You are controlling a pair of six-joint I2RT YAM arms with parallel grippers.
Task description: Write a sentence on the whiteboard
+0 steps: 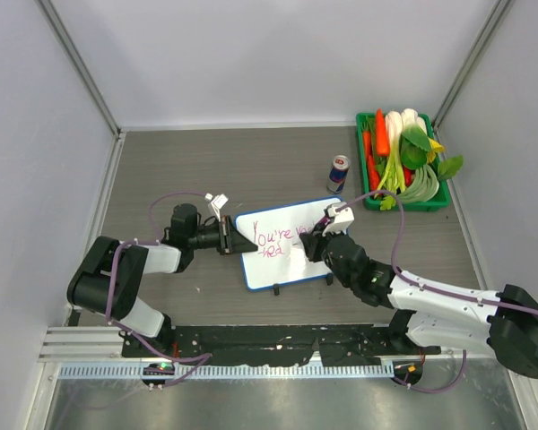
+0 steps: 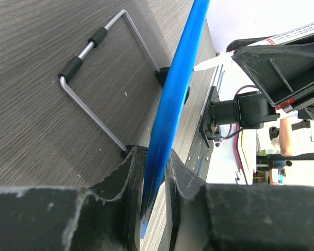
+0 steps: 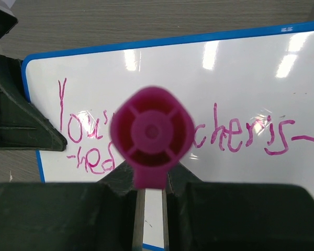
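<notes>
Left hand clamps the whiteboard rim at table centre, so hold it steady while your right hand, clenched on the marker, presses lightly to finish the sentence; grey wood-grain top, can and vegetable basket far right, plain white walls all around.

The whiteboard lies mid-bench; the can stands just behind it, the vegetable basket behind it to the right.
</notes>
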